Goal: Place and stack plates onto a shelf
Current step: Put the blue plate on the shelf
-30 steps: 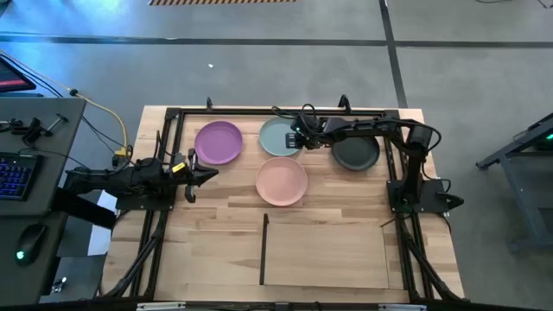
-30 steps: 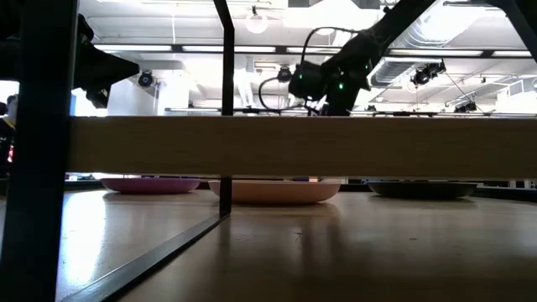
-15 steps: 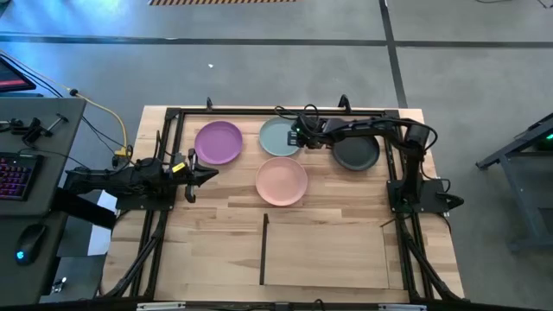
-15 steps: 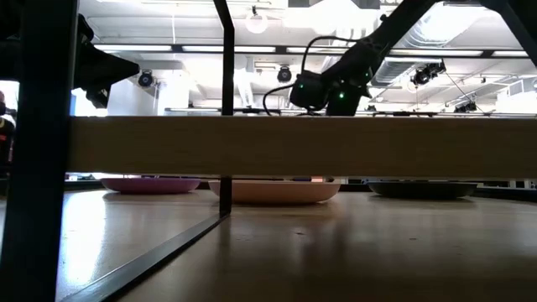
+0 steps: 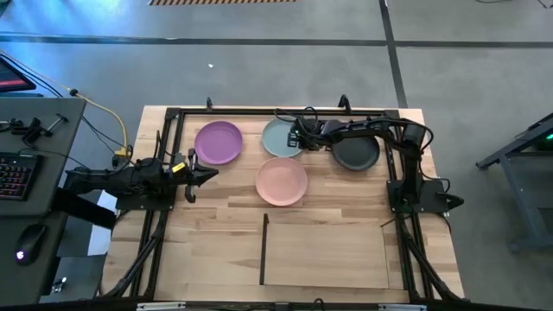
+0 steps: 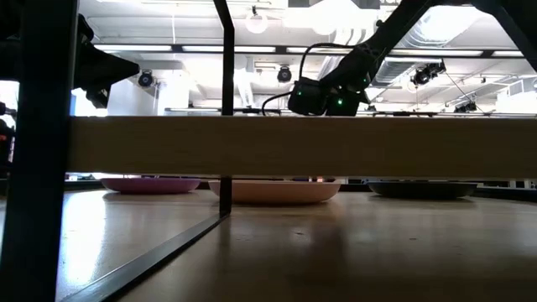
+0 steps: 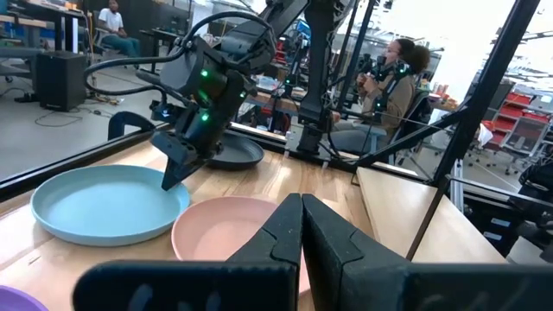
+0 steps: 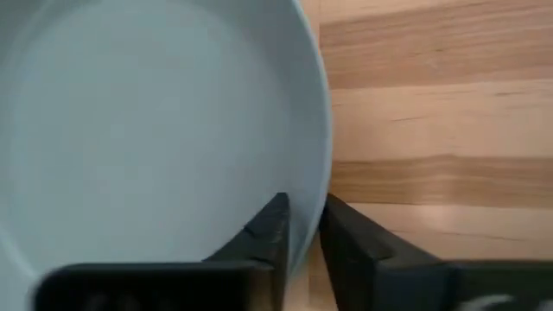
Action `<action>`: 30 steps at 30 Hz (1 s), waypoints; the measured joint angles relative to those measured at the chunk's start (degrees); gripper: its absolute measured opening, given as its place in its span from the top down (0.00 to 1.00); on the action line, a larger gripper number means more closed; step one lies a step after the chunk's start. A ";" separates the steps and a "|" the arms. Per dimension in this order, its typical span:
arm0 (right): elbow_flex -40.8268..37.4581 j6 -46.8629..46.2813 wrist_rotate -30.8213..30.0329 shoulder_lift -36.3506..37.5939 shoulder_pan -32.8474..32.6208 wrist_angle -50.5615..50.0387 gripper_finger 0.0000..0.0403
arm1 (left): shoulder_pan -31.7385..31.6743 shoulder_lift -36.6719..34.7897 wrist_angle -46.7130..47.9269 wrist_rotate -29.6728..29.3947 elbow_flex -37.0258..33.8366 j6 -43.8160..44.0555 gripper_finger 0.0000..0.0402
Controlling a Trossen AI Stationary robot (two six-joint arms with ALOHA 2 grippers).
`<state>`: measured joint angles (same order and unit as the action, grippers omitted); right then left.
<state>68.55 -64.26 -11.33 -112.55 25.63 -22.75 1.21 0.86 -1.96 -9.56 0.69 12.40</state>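
Observation:
In the high view four plates lie flat on the far half of the table: purple, pale blue-green, pink and black. The shelf is a pale panel at the near edge, with a dark strip along its left side. My right gripper reaches in from the right and sits at the blue-green plate's right rim, shut on it. My left gripper waits shut at the table's left, just near of the purple plate. My right gripper has the pale blue-green plate's right rim between its two fingers, one finger inside the dish and the other outside it. The fingers come from above, slanting in from the table's right. The plate lies flat on the table.
A black frame rings the table, and its posts stand at the near side, in front of the plates. The pink plate lies just near of the blue-green one. The black plate sits under the right arm. A person sits beyond the table.
The right gripper has come down a little over the blue-green plate's right rim and shifted slightly toward the table's left. The plates have stayed where they were.

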 joint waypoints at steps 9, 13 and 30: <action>-0.11 4.54 0.46 2.59 1.85 -0.95 0.99 | 0.00 0.00 0.00 0.02 0.00 0.00 1.00; -0.11 6.66 0.36 6.17 4.32 -1.64 1.00 | 0.00 0.00 -0.02 0.00 0.00 0.00 1.00; -0.09 33.02 0.96 32.93 9.64 -24.57 1.00 | 0.00 0.00 -0.02 0.02 0.00 0.00 1.00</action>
<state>68.47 -31.24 -10.37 -79.62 35.27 -47.33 1.21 0.86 -1.98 -9.54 0.69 12.40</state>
